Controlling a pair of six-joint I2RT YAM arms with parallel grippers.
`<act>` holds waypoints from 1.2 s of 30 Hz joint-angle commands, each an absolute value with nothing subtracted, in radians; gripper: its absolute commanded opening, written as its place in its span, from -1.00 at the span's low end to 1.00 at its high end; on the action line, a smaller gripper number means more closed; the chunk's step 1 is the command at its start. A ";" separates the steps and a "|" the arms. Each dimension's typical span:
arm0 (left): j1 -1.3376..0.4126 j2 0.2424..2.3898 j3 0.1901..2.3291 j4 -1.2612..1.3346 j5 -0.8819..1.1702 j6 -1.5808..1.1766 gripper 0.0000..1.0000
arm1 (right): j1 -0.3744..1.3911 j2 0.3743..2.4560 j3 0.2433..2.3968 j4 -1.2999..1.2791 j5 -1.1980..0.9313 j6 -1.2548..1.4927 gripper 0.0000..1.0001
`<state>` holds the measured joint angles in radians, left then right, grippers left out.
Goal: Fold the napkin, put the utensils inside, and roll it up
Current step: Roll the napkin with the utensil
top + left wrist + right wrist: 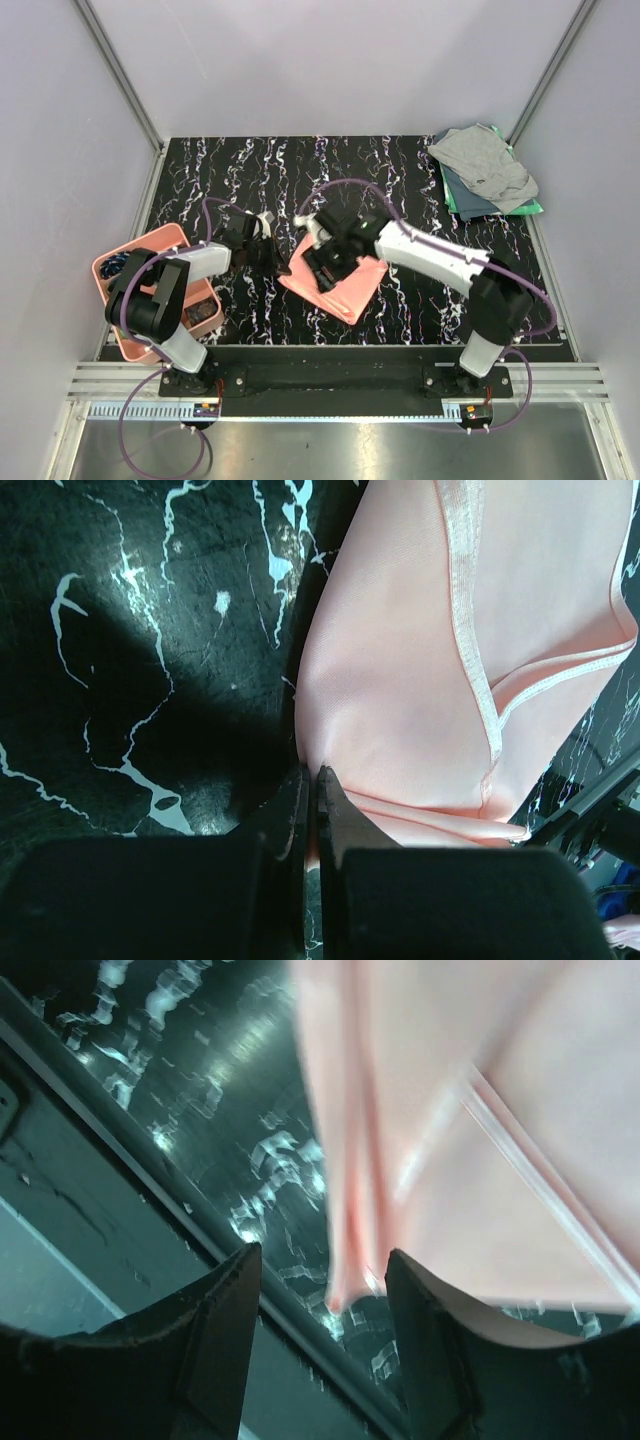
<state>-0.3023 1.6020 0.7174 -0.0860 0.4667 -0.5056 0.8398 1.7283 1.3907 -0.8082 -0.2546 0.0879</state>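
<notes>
The left gripper is pinching the napkin edge, jaws together; the right gripper is part open above the napkin.

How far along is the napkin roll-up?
Early. The napkin lies partly folded, hems overlapping. In hand: left gripper pinches its edge; right gripper is part open above the napkin. Left: finish the fold, load utensils (none on it yet), roll.

The top camera looks steeply down from above and behind the arms, far off. Each wrist camera sits close behind its fingers: the left gripper, the right gripper. All three views share the napkin ahead of the fingertips.
</notes>
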 commanded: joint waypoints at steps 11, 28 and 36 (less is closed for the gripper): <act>-0.296 1.625 0.772 -0.097 0.479 -0.505 -1.00 | 1.055 1.841 1.338 -0.390 -0.052 -0.023 0.08; -0.296 1.614 0.770 -0.098 0.491 -0.506 -1.00 | 1.055 1.931 1.286 -0.324 0.089 -0.090 0.04; -0.296 1.609 0.772 -0.095 0.495 -0.508 -1.00 | 1.054 1.962 1.255 -0.311 0.089 -0.104 0.08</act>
<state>-0.3012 1.6192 0.7387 -0.1074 0.4721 -0.5056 1.0546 1.9392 1.2728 -0.3428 0.0654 -0.0853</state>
